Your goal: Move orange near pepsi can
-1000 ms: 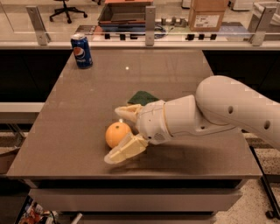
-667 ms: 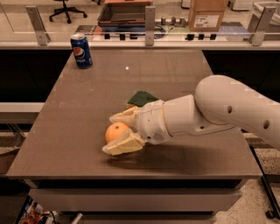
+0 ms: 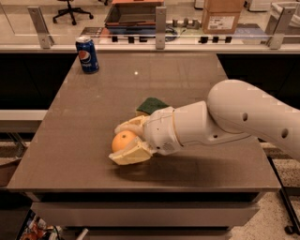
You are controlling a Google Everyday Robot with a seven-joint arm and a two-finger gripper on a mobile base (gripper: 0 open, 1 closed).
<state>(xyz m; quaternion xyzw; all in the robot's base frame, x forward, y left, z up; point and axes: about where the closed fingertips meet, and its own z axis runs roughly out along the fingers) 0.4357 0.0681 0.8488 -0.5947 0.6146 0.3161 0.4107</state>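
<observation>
The orange sits on the brown table near its front left part. My gripper reaches in from the right, and its two cream fingers close around the orange from the far and near sides. The pepsi can, blue with a silver top, stands upright at the table's far left corner, well away from the orange and the gripper.
A green-and-yellow sponge lies just behind my wrist. A glass barrier with metal posts runs along the table's far edge. A cardboard box and an office chair stand beyond it.
The fingers have closed in on the orange: a second ago they stood wide apart around it, now they press against both its sides. The orange and can have not moved.
</observation>
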